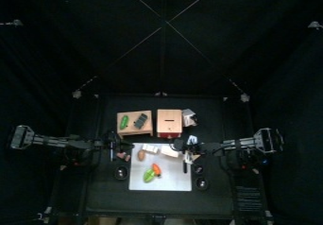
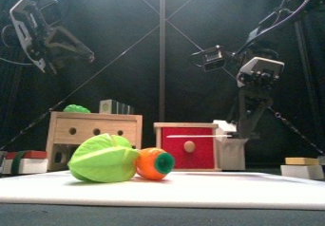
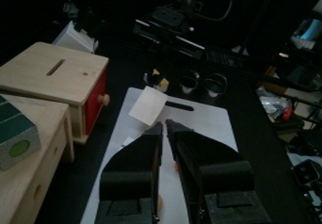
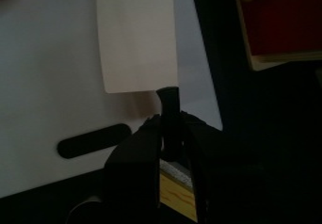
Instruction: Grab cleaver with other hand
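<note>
The cleaver has a pale broad blade (image 4: 138, 40) and a dark handle. My right gripper (image 4: 170, 124) is shut on the handle and holds the cleaver over the white cutting board (image 4: 51, 96). In the top view the cleaver (image 1: 176, 151) is at the board's far edge, with the right gripper (image 1: 190, 152) just to its right. The left wrist view shows the blade (image 3: 149, 105) a short way ahead of my left gripper (image 3: 168, 130), whose jaws lie close together with nothing between them. In the front view the blade (image 2: 226, 127) shows beside the right arm.
A green leafy vegetable (image 2: 102, 160) and an orange-red one (image 2: 155, 163) lie on the board (image 2: 241, 187) near the front. A wooden box (image 2: 91, 130) and a red-fronted box (image 2: 191, 141) stand behind. Small items line the table's sides.
</note>
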### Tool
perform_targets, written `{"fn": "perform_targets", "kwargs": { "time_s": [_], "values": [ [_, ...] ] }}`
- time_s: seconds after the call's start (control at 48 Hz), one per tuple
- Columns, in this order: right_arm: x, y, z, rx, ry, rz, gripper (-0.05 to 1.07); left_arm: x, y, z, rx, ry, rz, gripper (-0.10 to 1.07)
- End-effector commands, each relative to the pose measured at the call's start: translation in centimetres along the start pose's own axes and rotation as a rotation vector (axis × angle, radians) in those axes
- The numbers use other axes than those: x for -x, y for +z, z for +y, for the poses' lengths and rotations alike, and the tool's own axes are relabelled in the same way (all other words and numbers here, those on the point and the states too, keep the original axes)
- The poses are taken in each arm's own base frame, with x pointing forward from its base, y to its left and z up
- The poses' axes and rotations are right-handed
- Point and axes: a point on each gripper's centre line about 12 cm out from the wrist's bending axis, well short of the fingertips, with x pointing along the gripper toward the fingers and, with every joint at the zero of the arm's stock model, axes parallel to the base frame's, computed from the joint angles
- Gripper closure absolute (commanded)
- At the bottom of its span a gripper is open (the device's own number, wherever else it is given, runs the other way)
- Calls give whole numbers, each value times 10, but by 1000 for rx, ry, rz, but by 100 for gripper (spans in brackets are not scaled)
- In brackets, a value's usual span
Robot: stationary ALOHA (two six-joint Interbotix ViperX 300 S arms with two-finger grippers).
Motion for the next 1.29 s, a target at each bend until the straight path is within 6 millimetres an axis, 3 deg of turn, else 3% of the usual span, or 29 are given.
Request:
{"fn": "perform_targets", "kwargs": {
  "time_s": [0.0, 0.188, 0.333, 0.708, 1.062, 1.271],
  "values": [
    [17, 14, 0, -8, 10, -65, 62, -3, 6, -1, 2, 0, -18, 42],
    [32, 22, -2, 8, 5, -125, 62, -12, 15, 2, 34, 25, -35, 41],
    [49, 33, -8, 74, -36, -214, 63, -26, 37, 4, 88, 55, -107, 38],
    [79, 62, -6, 289, -139, -395, 62, -63, 48, 9, 355, 153, -107, 6],
    [81, 65, -8, 350, -186, -412, 62, -73, 52, 11, 567, 188, -157, 2],
    [81, 65, -9, 353, -193, -407, 62, -92, 43, 4, 565, 170, -130, 2]
  ]
}}
